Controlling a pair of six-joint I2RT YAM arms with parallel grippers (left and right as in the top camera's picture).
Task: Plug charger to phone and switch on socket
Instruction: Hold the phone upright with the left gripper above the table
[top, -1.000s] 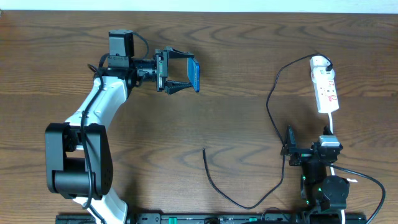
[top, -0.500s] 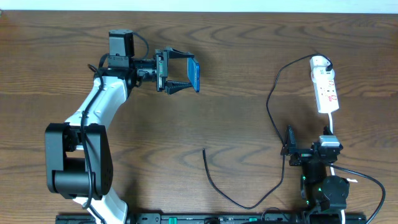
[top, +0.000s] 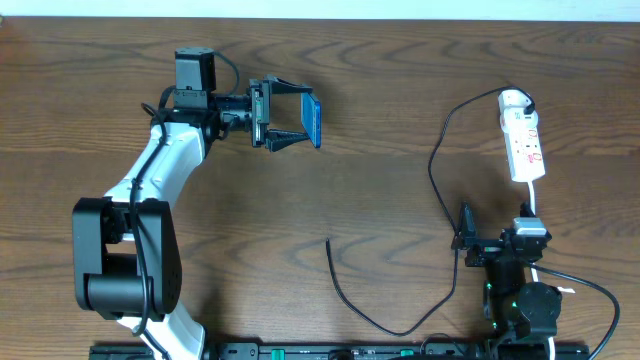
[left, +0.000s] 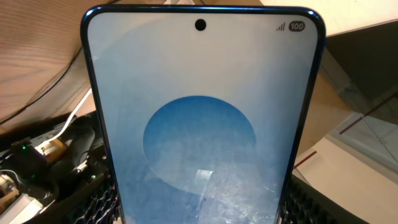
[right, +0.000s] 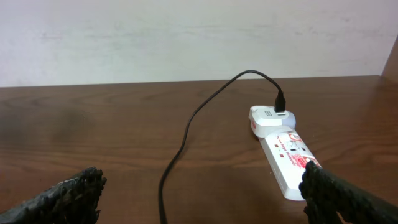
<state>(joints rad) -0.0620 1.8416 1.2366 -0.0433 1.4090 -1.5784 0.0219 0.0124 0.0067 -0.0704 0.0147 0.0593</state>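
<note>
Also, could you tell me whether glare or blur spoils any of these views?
Left wrist: the phone fills the frame, its screen washed pale with a smeary reflection low down, and the background is soft. Right wrist: the socket is sharp, but the fingers at the bottom corners are blurred. Overhead: even light, sharp, no glare.

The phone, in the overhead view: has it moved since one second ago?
No. The phone keeps the same place and the same tilt, judged against the socket lying far to its right.
</note>
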